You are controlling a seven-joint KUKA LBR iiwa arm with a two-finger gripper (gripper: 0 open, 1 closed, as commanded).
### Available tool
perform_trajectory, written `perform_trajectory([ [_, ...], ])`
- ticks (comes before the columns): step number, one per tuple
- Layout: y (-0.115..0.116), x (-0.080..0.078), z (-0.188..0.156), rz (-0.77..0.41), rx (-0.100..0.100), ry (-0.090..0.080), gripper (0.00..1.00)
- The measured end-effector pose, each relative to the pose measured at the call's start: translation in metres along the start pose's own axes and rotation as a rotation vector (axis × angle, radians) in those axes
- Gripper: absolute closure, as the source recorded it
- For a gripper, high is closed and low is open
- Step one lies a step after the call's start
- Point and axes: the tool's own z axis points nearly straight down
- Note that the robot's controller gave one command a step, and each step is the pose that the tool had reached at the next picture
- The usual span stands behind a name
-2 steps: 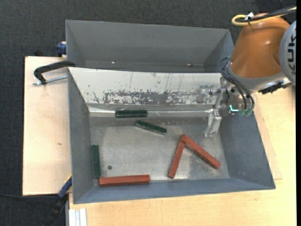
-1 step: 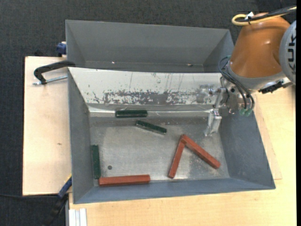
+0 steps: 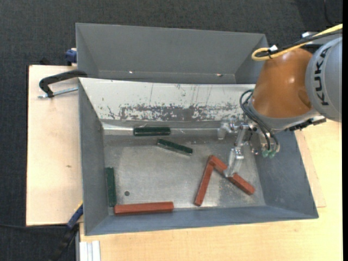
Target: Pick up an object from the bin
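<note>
My gripper (image 3: 233, 169) hangs in the right part of the bin, its tip down on or just above a short red bar (image 3: 242, 185). That bar lies slanted, running from the middle right towards the front right corner, and the gripper covers its middle. A second red bar (image 3: 203, 186) leans against the first one's upper end and slants down to the front. Whether anything sits in the gripper I cannot see.
A third red bar (image 3: 144, 207) lies along the front wall at the left. A green bar (image 3: 110, 186) runs along the left wall. Two dark green bars (image 3: 174, 147) (image 3: 152, 130) lie near the back wall. The arm's orange cover hangs over the right rim.
</note>
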Motion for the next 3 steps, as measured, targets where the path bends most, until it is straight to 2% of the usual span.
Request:
perform_trajectory([
  [1,-0.006,0.018,0.038,0.03,-0.001,0.011,0.0],
  [2,0.021,0.008,0.08,-0.116,-0.001,0.007,1.0],
  [3,0.021,0.008,0.08,-0.116,-0.001,0.007,1.0],
])
